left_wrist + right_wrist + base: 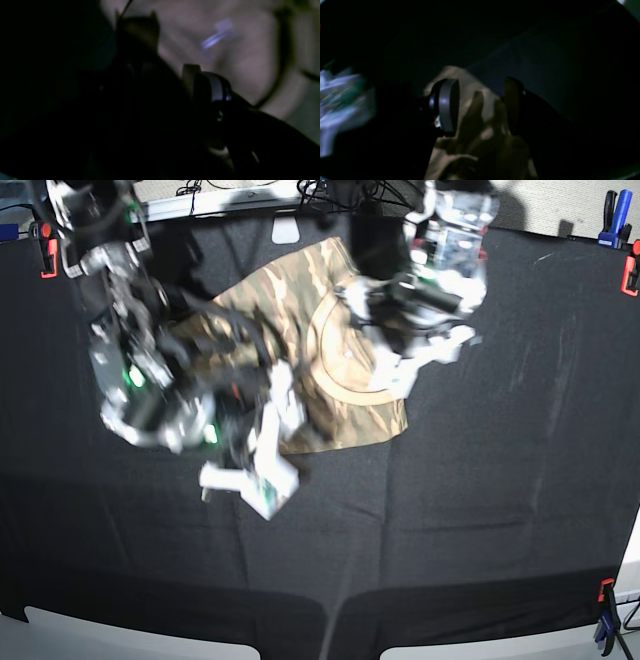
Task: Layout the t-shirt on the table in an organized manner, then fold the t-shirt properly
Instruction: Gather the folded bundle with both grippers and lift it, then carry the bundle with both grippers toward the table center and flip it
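The camouflage t-shirt (300, 290) lies crumpled on the black table (500, 510), at the upper middle, its round neckline facing up. My right gripper (255, 480) is at the shirt's lower left edge, blurred by motion. In the right wrist view its fingers stand apart, empty, high above the tan shirt cloth (480, 140). My left gripper (395, 375) is over the shirt's right part. In the dark, blurred left wrist view its fingers stand apart (166, 47) above pale shirt fabric (237, 62).
Red clamps (47, 255) (632, 270) and a blue clamp (610, 205) sit on the table's edges. Another clamp (603, 600) is at the lower right corner. Cables and a white strip run along the far edge (230, 200).
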Tool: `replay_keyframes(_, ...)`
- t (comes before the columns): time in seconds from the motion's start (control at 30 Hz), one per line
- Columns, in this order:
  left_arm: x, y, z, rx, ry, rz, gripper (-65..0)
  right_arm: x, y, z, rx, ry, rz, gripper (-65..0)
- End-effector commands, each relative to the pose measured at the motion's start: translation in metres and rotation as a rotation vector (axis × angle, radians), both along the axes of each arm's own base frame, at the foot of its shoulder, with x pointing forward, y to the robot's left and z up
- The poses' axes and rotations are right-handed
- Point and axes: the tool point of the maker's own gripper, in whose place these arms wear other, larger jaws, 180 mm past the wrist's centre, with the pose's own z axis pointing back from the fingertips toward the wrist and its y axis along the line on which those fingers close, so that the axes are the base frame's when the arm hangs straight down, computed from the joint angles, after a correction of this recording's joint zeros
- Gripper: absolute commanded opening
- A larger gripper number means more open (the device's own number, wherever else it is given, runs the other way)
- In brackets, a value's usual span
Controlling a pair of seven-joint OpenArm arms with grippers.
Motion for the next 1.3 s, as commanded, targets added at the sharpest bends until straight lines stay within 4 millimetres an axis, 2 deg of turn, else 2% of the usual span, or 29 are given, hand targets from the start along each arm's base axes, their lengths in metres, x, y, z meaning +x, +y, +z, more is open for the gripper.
replay_keyframes(0.0, 0.009, -0.015, 0.017, -0.039, -0.068, -0.036, -24.6, 0.018, 0.000, 0.015, 0.026, -0.046, -0.035, -37.0)
replay_keyframes(0.2, 0.013, -0.060, 0.042, -0.073, -0.148, -0.180, -24.6, 0.076, -0.017, -0.011, 0.032, 0.037, -0.196, -37.0)
replay_keyframes(0.3, 0.006, -0.085, 0.059, -0.099, -0.191, -0.258, -24.6, 0.099, -0.024, -0.029, 0.033, 0.117, -0.248, -37.0)
replay_keyframes(0.4, -0.003, -0.108, 0.086, -0.133, -0.278, -0.329, -24.6, 0.113, -0.029, -0.044, 0.031, 0.186, -0.283, -37.0)
replay_keyframes(0.5, -0.007, -0.117, 0.110, -0.130, -0.368, -0.365, -24.6, 0.118, -0.029, -0.056, 0.028, 0.237, -0.299, -37.0)
replay_keyframes(0.6, -0.020, -0.132, 0.124, -0.192, -0.376, -0.408, -24.6, 0.118, -0.028, -0.064, 0.029, 0.267, -0.305, -37.0)
replay_keyframes(0.73, -0.045, -0.155, 0.128, -0.310, -0.314, -0.479, -24.6, 0.117, -0.029, -0.066, 0.024, 0.275, -0.307, -37.0)
replay_keyframes(0.9, -0.055, -0.161, 0.122, -0.315, -0.288, -0.508, -24.6, 0.116, -0.029, -0.067, 0.020, 0.280, -0.307, -37.0)
replay_keyframes(1.1, -0.071, -0.158, 0.085, -0.256, -0.153, -0.516, -24.6, 0.116, -0.029, -0.067, 0.020, 0.279, -0.306, -37.0)
replay_keyframes(1.27, -0.080, -0.156, 0.073, -0.249, -0.088, -0.536, -24.6, 0.117, -0.029, -0.067, 0.022, 0.278, -0.306, -37.0)
